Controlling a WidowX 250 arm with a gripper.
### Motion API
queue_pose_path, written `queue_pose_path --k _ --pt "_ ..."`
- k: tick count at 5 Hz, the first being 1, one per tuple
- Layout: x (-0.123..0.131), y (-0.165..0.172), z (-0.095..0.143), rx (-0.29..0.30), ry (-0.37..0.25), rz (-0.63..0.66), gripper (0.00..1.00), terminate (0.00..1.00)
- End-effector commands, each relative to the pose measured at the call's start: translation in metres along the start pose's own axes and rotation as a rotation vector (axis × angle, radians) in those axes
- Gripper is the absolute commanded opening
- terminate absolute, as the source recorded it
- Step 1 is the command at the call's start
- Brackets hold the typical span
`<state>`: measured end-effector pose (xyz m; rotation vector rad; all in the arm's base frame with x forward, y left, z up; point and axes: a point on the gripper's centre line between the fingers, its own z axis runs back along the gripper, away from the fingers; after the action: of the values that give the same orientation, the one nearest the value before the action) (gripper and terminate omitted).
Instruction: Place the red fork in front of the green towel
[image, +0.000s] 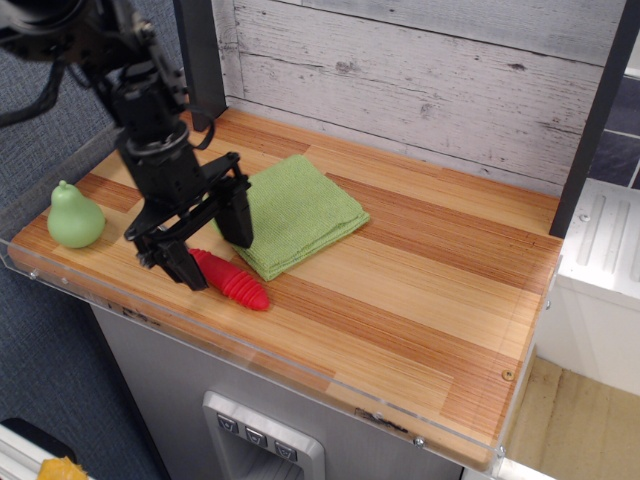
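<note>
The red fork (232, 281) lies flat on the wooden tabletop (420, 280), just in front of the near edge of the green towel (295, 210). Only its ribbed red handle shows; the metal head is hidden behind one black finger (186, 268). The gripper (214, 256) is open and empty, low over the fork's left end, with its fingers spread to either side and not touching the handle. The towel lies folded and flat in the middle-left of the table.
A small green pear (73, 217) stands at the table's left end, left of the gripper. A dark post (203, 60) rises at the back left before a white plank wall (420, 80). A clear guard strip (300, 375) runs along the front edge.
</note>
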<state>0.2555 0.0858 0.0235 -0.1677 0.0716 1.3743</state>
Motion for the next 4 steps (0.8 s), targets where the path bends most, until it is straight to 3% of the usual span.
queue_pose_path --k 1,2,3,4 --pt "-0.022 -0.005 0.04 -0.043 -0.078 -0.086 1.0 0.0" --pt "-0.036 -0.017 0.062 0.008 -0.113 -0.247 1.0 0.0" --pt "-0.052 -0.04 0.075 0.138 -0.184 -0.498 1.0 0.0" --pt "-0.054 -0.049 0.077 0.167 -0.186 -0.729 1.0 0.0"
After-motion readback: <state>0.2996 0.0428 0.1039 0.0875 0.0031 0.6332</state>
